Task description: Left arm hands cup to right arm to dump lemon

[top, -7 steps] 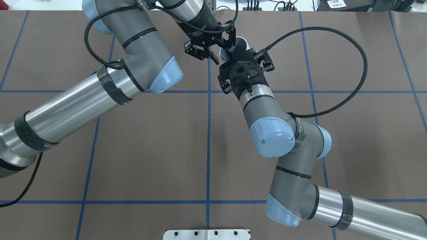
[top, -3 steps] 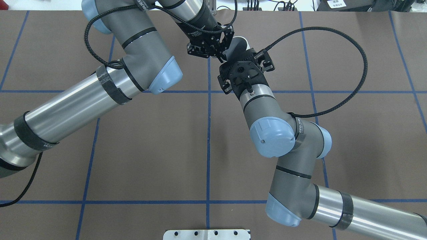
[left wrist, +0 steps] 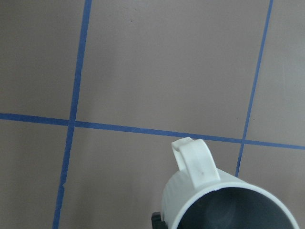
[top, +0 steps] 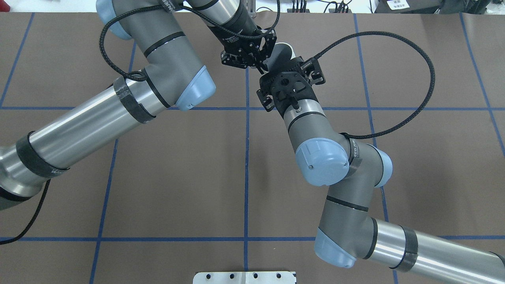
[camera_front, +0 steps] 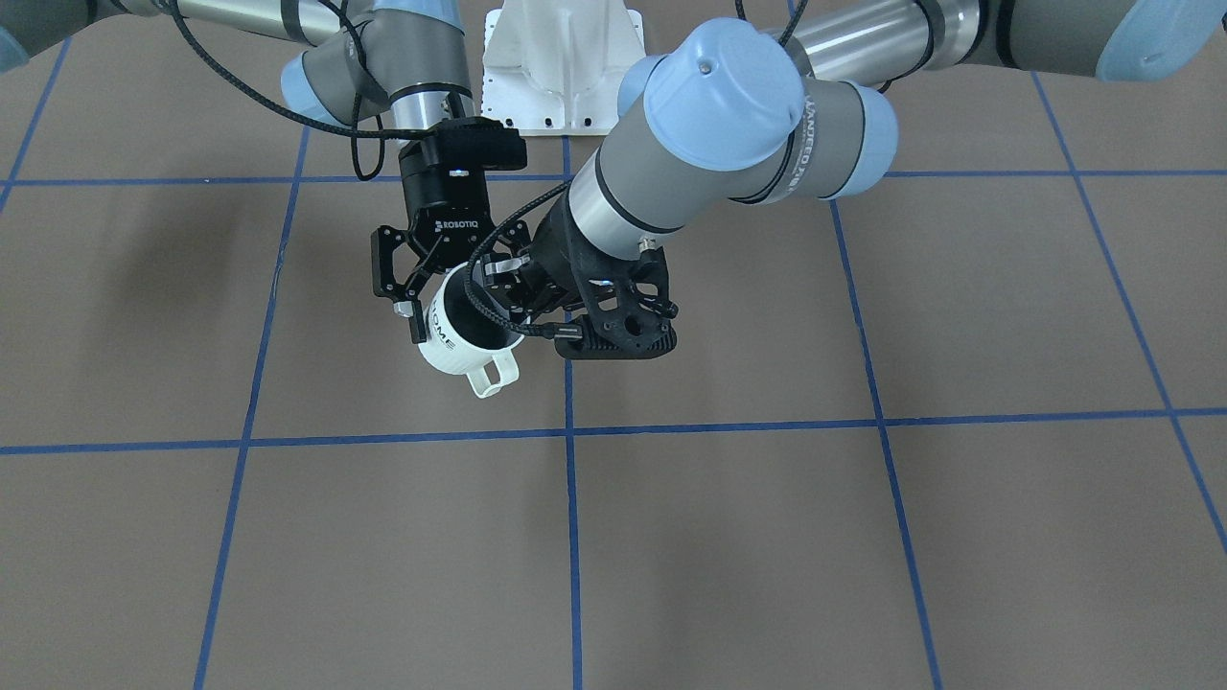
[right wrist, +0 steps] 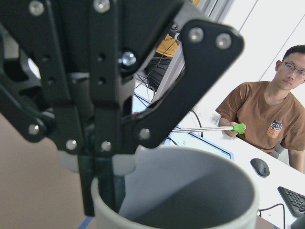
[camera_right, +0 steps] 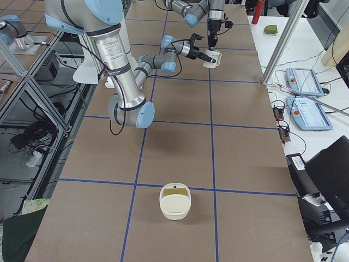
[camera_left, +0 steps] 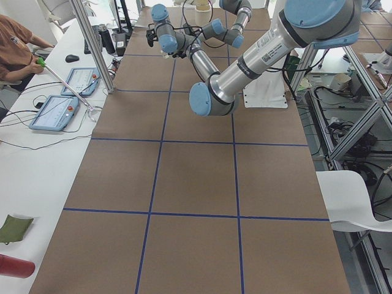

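The white ribbed "HOME" cup [camera_front: 451, 343] hangs tilted above the table at its far middle, handle [camera_front: 491, 376] toward the operators' side. My right gripper [camera_front: 443, 318] is open around the cup's body. My left gripper [top: 262, 63] is shut on the cup's rim [right wrist: 190, 160], one finger [right wrist: 97, 191] outside the wall. In the left wrist view the cup [left wrist: 190, 195] fills the lower right. The parts of its grey inside that show are bare. The lemon is not visible.
A white bowl [camera_right: 174, 203] with something dark olive at its inner edge sits near the table end on my right. The right arm's black cable [top: 418, 55] loops over the table. An operator [right wrist: 281, 114] sits at the side desk with tablets [camera_right: 304, 82].
My left gripper, spread open beside the cup a second ago, has shut on the cup's rim. The cup and the right gripper have stayed in place.
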You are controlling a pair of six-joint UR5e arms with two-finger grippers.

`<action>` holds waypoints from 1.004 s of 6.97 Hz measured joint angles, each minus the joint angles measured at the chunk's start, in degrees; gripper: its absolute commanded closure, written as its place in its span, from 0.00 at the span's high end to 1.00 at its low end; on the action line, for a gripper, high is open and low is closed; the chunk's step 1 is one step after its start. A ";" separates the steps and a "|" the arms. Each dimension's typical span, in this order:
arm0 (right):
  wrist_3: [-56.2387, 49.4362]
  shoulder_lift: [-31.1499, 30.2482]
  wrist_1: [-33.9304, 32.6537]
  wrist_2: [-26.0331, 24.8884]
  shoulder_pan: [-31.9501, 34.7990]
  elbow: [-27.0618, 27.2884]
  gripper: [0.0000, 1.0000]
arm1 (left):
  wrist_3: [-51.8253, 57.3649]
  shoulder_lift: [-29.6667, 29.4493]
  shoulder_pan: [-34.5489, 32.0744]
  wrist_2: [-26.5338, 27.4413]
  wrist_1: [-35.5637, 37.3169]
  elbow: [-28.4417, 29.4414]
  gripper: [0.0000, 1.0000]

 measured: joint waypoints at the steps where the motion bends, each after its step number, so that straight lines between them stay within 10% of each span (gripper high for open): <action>1: 0.00 -0.04 0.00 0.00 0.03 0.00 1.00 | -0.26 -0.04 -0.77 -0.21 -0.03 -0.05 0.00; 7: 0.22 -0.04 0.05 1.76 0.85 0.37 1.00 | 0.40 0.80 -11.54 -2.67 -0.28 3.51 0.00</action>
